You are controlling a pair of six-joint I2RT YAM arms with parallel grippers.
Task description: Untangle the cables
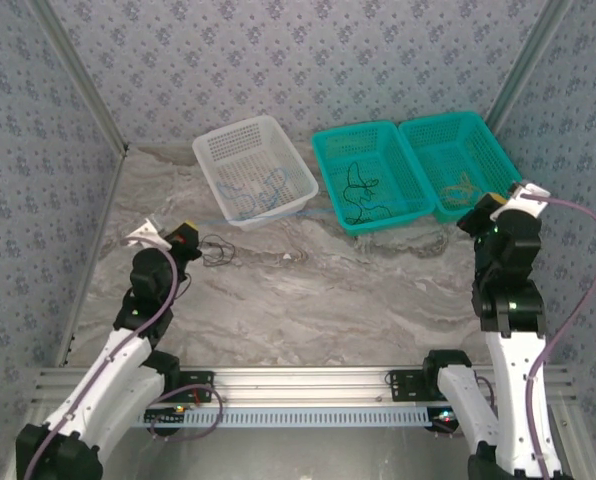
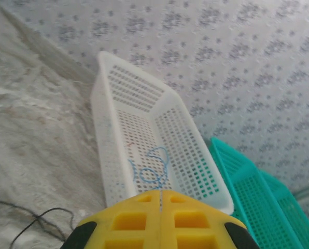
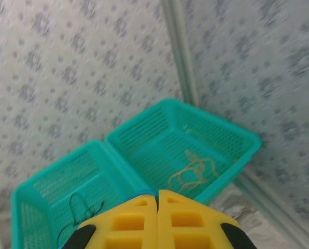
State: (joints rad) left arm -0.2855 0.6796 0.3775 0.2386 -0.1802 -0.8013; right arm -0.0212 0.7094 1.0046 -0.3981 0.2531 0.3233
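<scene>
Lying on the bench: a loose black cable (image 1: 216,250), just right of the left hand (image 1: 186,234), not touching it.
White basket (image 1: 233,128): far side, left of centre, with a blue cable (image 1: 263,192) curled inside.
Middle green basket (image 1: 353,128): just right of the white basket, not touching it; a second black cable (image 1: 358,195) lies in it.
Right green basket (image 1: 438,118): far right, holding a yellow-tan cable (image 1: 461,186).
Left hand: fingers shut on a blue cable, pointing toward the white basket.
Right hand (image 1: 494,202): fingers shut on a blue cable, at the near edge of the right green basket.
</scene>
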